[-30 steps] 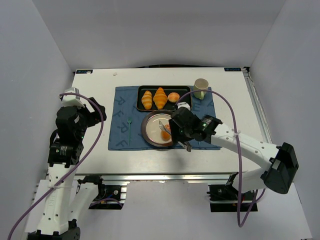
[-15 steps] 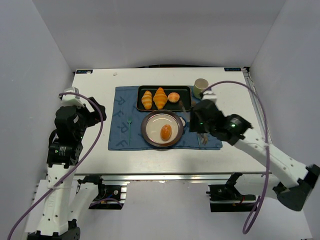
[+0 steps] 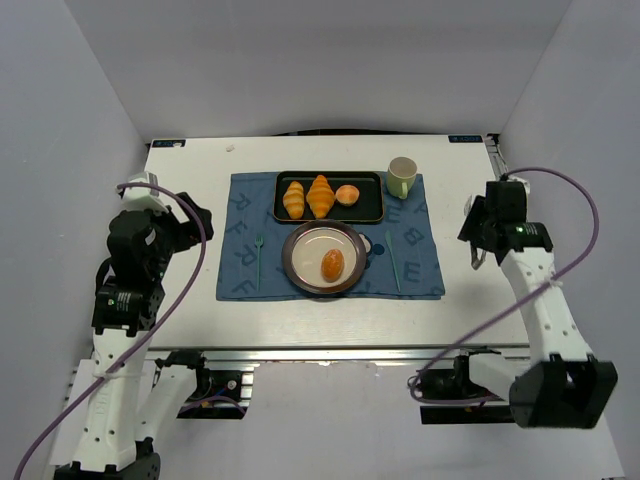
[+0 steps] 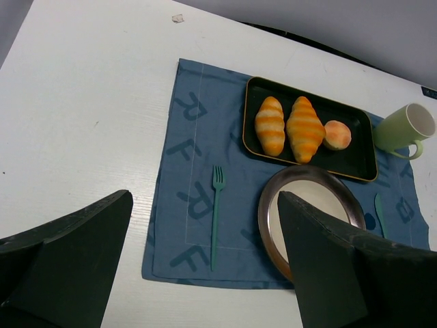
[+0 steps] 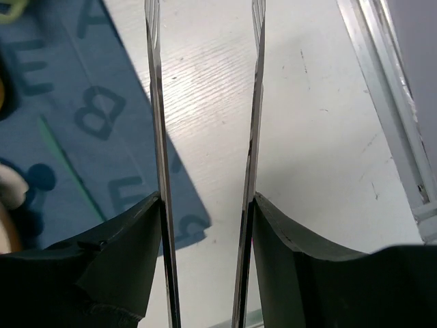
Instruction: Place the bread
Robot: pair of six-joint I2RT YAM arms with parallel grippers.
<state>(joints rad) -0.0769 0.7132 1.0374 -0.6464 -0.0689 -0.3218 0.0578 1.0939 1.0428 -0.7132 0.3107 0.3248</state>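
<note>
The bread (image 3: 333, 264), a smooth orange-brown oval roll, lies on the round metal plate (image 3: 300, 250) in the middle of the blue placemat (image 3: 240, 230). No gripper touches it. My right gripper (image 3: 474, 250) hangs over the bare table to the right of the mat, well away from the plate. In the right wrist view this right gripper (image 5: 205, 7) holds metal tongs, their thin arms apart with only table between them. My left gripper (image 4: 205, 198) stands open, high over the table at the mat's left side. The left wrist view shows the plate rim (image 4: 273, 198) but hides the bread behind a finger.
A black tray (image 3: 329, 173) behind the plate holds two ridged croissants (image 3: 294, 198) (image 3: 320, 195) and a small pale bun (image 3: 347, 194). A green mug (image 3: 402, 176) stands at the mat's far right corner. A green fork (image 3: 257, 258) lies left of the plate, a green knife (image 3: 391, 255) right of it.
My right arm has drawn back from over the plate to the table's right side, leaving the bread lying on the plate. The left arm has not moved.
</note>
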